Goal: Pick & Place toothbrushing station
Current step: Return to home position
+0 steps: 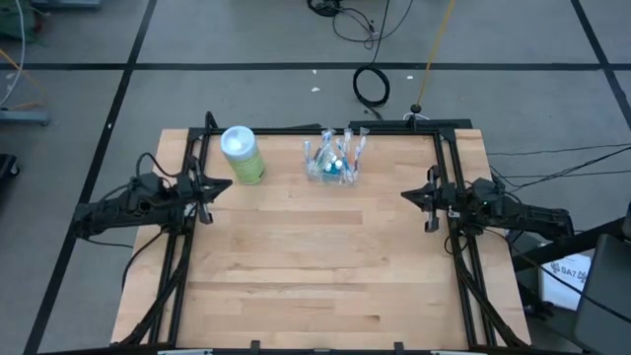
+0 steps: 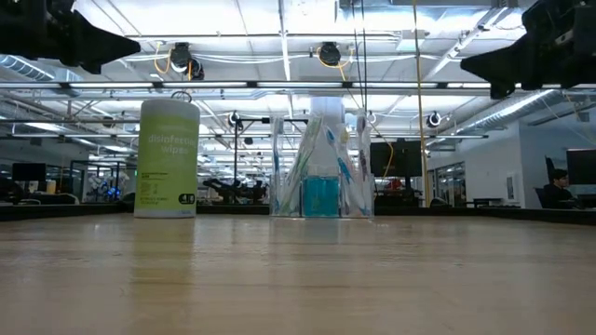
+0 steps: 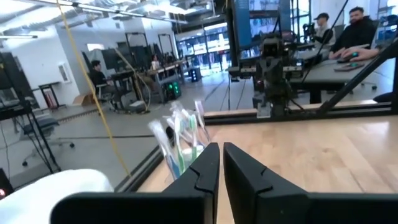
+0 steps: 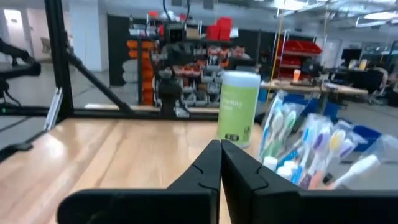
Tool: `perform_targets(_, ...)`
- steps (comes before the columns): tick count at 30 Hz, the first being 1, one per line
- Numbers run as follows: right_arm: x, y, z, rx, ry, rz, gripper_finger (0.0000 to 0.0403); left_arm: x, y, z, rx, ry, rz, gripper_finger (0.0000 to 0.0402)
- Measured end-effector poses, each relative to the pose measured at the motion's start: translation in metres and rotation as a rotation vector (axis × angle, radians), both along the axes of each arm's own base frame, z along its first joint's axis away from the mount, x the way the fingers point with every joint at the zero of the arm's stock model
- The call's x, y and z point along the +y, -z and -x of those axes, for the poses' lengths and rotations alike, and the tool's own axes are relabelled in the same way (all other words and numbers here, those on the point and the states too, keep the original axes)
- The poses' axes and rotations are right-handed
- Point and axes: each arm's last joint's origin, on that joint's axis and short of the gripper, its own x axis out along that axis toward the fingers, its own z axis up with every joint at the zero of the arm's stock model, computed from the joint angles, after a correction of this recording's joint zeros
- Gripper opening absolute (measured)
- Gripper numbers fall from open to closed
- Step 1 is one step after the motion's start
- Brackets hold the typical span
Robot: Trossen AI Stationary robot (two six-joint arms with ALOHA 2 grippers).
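Note:
A small clear plastic cup (image 1: 333,163) full of slim blue, green and pinkish-white toothbrushes, with small blue tubes among them, stands on its base at the table's far middle; it also shows in the low view (image 2: 321,177). My left gripper (image 1: 225,183) hovers shut and empty at the table's left edge, above the table. My right gripper (image 1: 406,195) hovers shut and empty at the right edge. Each is well apart from the cup. The cup shows past the left fingers (image 3: 181,142) and past the right fingers (image 4: 311,146).
A green wipes canister (image 1: 243,155) with a pale lid stands upright left of the cup, near my left gripper. A black frame (image 1: 449,187) runs along the table's sides and far edge. Bare wood (image 1: 315,266) lies between the arms and toward the near edge. People sit beyond the table.

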Motion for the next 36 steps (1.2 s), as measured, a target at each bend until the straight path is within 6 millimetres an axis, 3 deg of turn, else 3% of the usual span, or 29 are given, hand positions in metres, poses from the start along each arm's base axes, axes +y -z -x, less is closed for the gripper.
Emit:
perform_targets(5,-0.001,0.022,-0.008,-0.036,0.0,0.005,0.0001,0.0,0.009,-0.005,-0.002,0.007,0.01,0.003)
perform_targets(8,-0.001,0.011,-0.006,-0.162,0.014,0.021,0.0001,0.001,0.022,-0.011,-0.026,0.007,0.027,0.003)
perform_targets(21,-0.003,0.013,-0.006,-0.145,0.053,0.013,0.0,0.0,0.057,-0.024,-0.03,0.094,0.07,0.003)
perform_targets(36,-0.003,0.014,-0.007,-0.138,0.053,0.012,0.0002,-0.002,0.069,-0.029,0.078,0.181,0.222,0.0031)
